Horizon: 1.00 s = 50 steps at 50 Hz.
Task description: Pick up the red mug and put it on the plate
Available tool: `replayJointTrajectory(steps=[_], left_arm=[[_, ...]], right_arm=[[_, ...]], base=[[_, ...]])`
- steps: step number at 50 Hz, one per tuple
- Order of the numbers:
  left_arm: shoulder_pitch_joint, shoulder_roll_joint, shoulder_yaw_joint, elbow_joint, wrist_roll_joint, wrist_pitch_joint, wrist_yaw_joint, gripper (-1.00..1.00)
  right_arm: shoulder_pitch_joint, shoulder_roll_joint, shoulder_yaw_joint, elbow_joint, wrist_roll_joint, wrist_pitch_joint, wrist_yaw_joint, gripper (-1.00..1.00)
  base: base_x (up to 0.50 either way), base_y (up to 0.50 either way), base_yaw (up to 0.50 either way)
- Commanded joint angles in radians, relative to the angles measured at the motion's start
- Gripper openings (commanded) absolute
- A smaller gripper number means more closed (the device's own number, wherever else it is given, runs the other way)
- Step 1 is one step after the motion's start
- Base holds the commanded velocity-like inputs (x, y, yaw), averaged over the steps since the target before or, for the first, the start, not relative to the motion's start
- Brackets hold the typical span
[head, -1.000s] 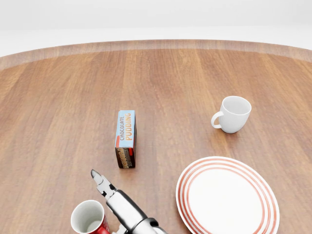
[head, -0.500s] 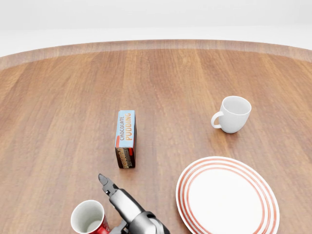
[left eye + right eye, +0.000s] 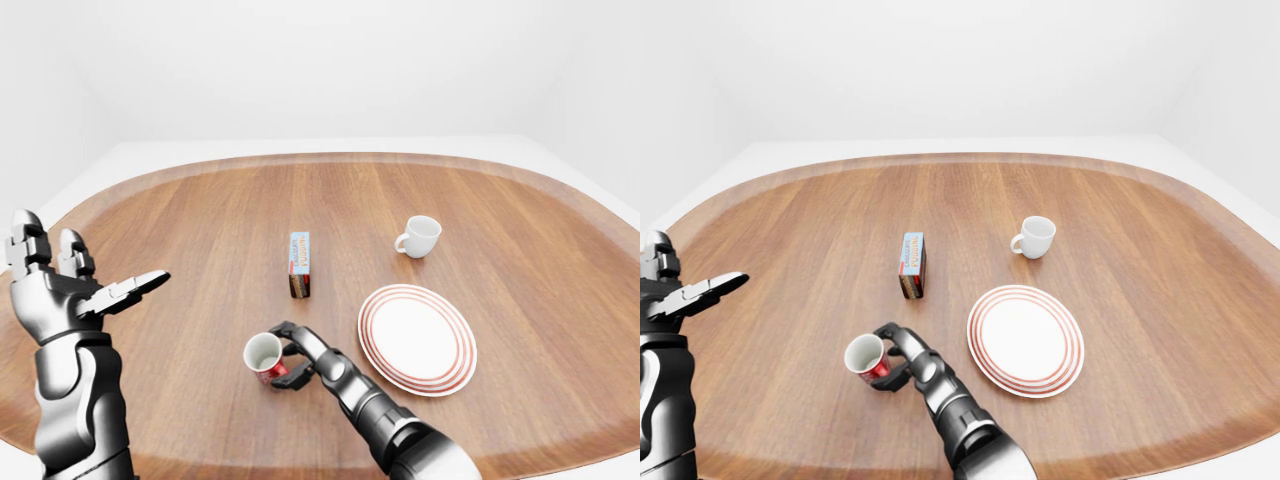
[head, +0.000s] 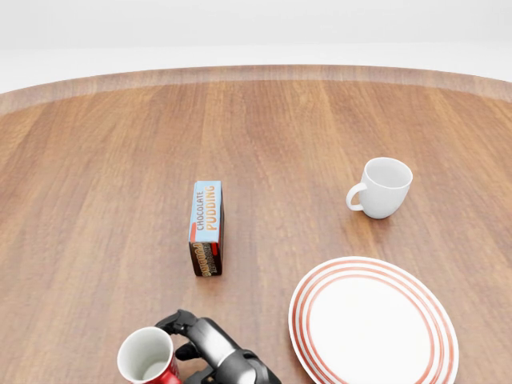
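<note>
The left hand [image 3: 75,290] is seen at the left edge of the left-eye view, raised above the worktop [image 3: 200,230] and well apart from every object. Its fingers [image 3: 135,285] are spread and released; nothing is held in them.

The red mug [image 3: 264,357] is located near the bottom of the left-eye view, left of centre, standing upright on the worktop with its white interior visible. It is set well apart from the plate [image 3: 417,338], which lies to its right.

The right hand [image 3: 300,358] is positioned just to the right of the red mug, its arm entering from the bottom edge. The dark fingers [image 4: 180,322] are curled around the right side of the mug and appear to be in contact with it. A full clench is not confirmed, as the far side of the mug is hidden.

A chocolate pudding box [image 4: 206,227] is found above the mug, standing on a long edge.

The plate, white with red rings, is placed flat at lower right.

A white cup [image 4: 382,188] is seen above the plate, upright, handle to the left.
</note>
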Motion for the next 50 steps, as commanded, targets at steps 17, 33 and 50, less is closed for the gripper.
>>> replayJointTrajectory(steps=[17,33,50], left_arm=[[0.003,-0.003,-0.002,-0.002,0.001,0.0,-0.001,1.0],[0.002,-0.002,0.0,-0.009,0.002,0.0,0.003,1.0],[0.001,-0.004,-0.003,-0.004,0.007,0.0,0.001,1.0]], right_arm=[[0.0,0.0,-0.008,0.008,-0.005,0.0,-0.004,-1.0],[0.234,-0.103,0.047,-0.929,0.082,0.175,0.136,-1.0],[0.209,-0.419,-0.309,-1.06,0.313,0.175,-0.042,-1.0]], base=[[0.0,0.0,0.0],[0.0,0.0,0.0],[0.0,0.0,0.0]])
